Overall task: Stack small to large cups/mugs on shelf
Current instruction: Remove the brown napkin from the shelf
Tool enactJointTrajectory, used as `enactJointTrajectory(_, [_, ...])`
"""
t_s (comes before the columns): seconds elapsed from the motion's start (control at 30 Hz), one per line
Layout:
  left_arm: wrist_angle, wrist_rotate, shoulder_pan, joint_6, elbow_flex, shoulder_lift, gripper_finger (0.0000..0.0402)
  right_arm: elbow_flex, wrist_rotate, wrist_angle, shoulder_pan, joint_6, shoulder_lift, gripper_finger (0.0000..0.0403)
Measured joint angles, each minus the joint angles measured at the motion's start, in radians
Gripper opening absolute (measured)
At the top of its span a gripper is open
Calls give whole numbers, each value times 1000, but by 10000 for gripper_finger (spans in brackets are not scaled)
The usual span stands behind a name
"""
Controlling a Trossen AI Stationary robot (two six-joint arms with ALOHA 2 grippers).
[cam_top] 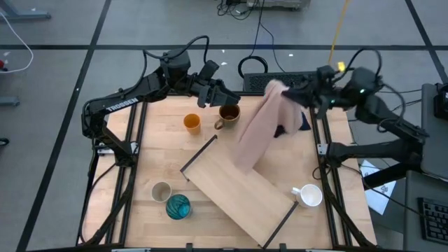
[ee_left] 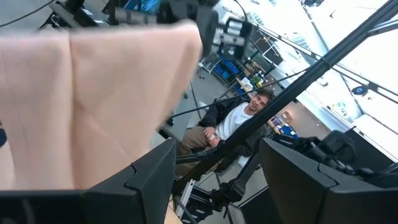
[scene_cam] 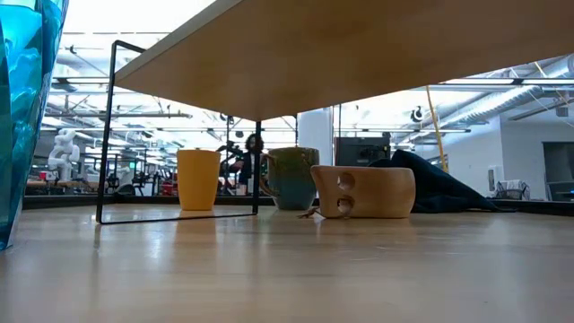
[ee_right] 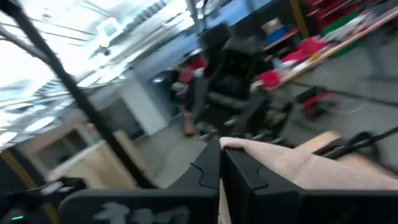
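My right gripper point(cam_top: 288, 92) is shut on a pink cloth point(cam_top: 255, 129) above the table's far right part. My left gripper point(cam_top: 210, 89) hovers open near the far edge, beside the dark brown mug point(cam_top: 229, 114), touching nothing. The orange cup point(cam_top: 192, 124) stands left of that mug. The beige-grey cup point(cam_top: 162, 191) and teal cup point(cam_top: 178, 206) stand near left. The white mug point(cam_top: 309, 195) stands by the shelf's right end. The shelf point(cam_top: 231, 189) lies diagonally on its dark end rails. The tan cup point(scene_cam: 363, 191) shows only in the low view. My right gripper holds the pink cloth by its top end point(ee_right: 249, 152), pinched between the two fingers point(ee_right: 208, 171). The fingers come roughly level from the table's right side. The cloth hangs slack below the hold, and its lower end point(cam_top: 243, 162) hangs in the air over the shelf board.
A navy cloth point(cam_top: 297, 124) lies partly behind the pink cloth near the right rail. Bare tabletop shows at the near left around the two cups point(cam_top: 150, 161). A seated person point(ee_left: 239, 121) shows in the room beyond the table.
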Motion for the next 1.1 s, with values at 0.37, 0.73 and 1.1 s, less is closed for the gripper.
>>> enactJointTrajectory(0.37, [0,-1,0,5,0,0,234,147,88,-295,-182,-190,1,0])
enactJointTrajectory(0.73, [-1,-10,0,3,0,0,234,152,425,-472,-310,-400,6,0])
enactJointTrajectory(1.1, [-8,-10,0,4,0,0,234,153,492,-726,-382,-388,78,0])
